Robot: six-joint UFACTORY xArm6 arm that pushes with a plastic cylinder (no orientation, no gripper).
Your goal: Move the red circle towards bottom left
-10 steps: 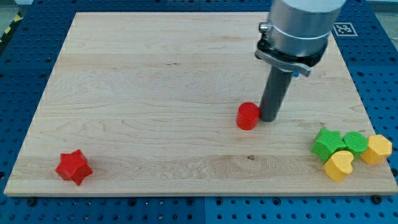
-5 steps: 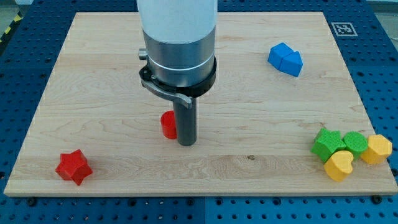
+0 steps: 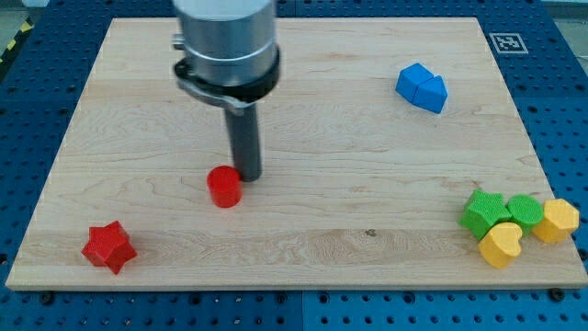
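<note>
Wooden bench point(image 3: 303, 239) on a blue pegboard fills the frame. An arm ending in a dark rod, with no gripper to open or close, stands at upper left of centre; my tip point(image 3: 246, 175) touches the upper right edge of the red circle point(image 3: 223, 187). At lower right cluster a green star point(image 3: 483, 212), a green block point(image 3: 525, 210), a yellow heart point(image 3: 502, 244) and a yellow block point(image 3: 558, 221). A blue block point(image 3: 422, 87) sits upper right, a red star point(image 3: 108, 246) lower left.
</note>
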